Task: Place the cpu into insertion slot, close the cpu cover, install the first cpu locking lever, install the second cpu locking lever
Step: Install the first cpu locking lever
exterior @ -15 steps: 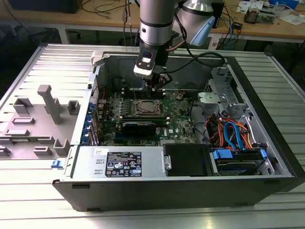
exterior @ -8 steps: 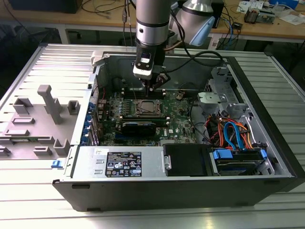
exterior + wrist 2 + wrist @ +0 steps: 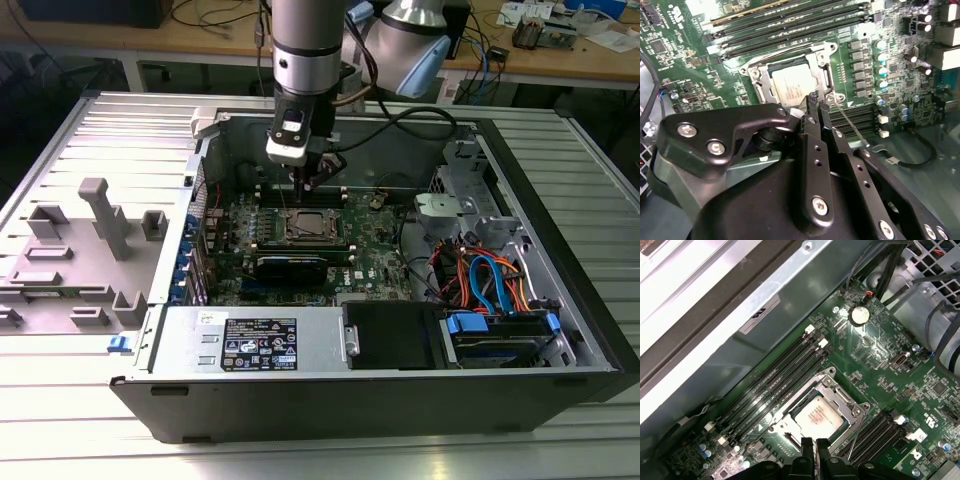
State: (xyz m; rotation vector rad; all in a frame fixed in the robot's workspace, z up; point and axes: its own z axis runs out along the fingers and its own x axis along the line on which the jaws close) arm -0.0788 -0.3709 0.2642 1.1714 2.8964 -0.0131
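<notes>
**A:** Starting at the jaws, how do they stand?

**B:** Nearly closed, with a narrow gap between the tips. In both wrist views they hang just above one edge of the slot (image 3: 754, 73).

**A:** What's closest to them?

**B:** A thin wire lever (image 3: 850, 125), just beside the tips, slanting off from the slot's corner.

**A:** And the cpu?

**B:** The cpu (image 3: 792, 86) lies flat in the slot. Its pale top shows through the window of the cover (image 3: 822, 62), which is down around it.

**A:** Beyond that?

**B:** Long memory slots (image 3: 790, 25) run along the slot's other side. Past them are a coin cell (image 3: 859, 315) and the case wall (image 3: 755, 305).

**A:** From outside?

**B:** The arm (image 3: 305, 50) reaches straight down into the open case (image 3: 400, 390), which lies on a ribbed counter (image 3: 60, 430). A grey plastic piece (image 3: 95, 235) lies on the counter beside the case, at the exterior view's left.
</notes>
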